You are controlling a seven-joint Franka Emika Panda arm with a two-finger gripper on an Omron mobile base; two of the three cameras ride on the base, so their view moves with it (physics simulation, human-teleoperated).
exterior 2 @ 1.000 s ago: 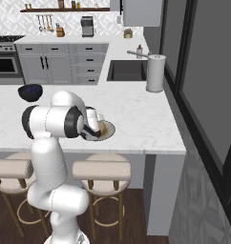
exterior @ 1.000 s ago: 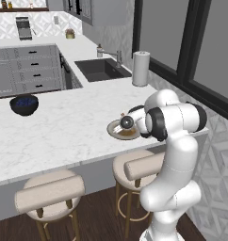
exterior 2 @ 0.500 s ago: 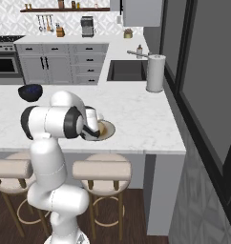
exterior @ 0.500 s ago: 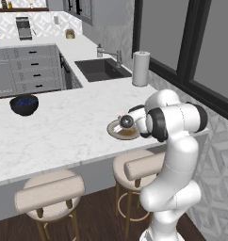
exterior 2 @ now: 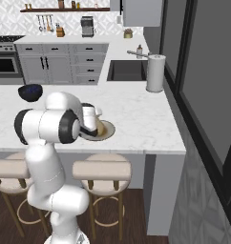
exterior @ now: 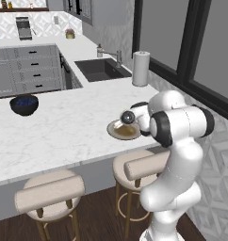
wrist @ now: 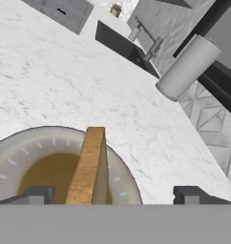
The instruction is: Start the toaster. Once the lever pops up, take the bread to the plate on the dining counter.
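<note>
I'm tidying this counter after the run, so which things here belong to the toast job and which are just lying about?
Job:
golden-tan bread slice
greyish round plate
white marble dining counter
open fingers

Lying about:
dark blue-filled bowl
white paper towel roll
dark sink
cushioned round stools

A home kitchen, rendered, is showing here. A white marble bench [exterior: 64, 132] is running across the room with round cushioned bar stools [exterior: 50, 194] standing under its overhang on a dark wood floor. Behind it, grey cabinets with black handles [exterior 2: 60, 66] are lining the wall beside an oven range [exterior 2: 5, 64], a dark sink with a faucet [exterior 2: 127, 70] is sitting in the worktop, and a paper towel roll [exterior 2: 155, 73] is standing upright near tall dark-framed windows.
</note>
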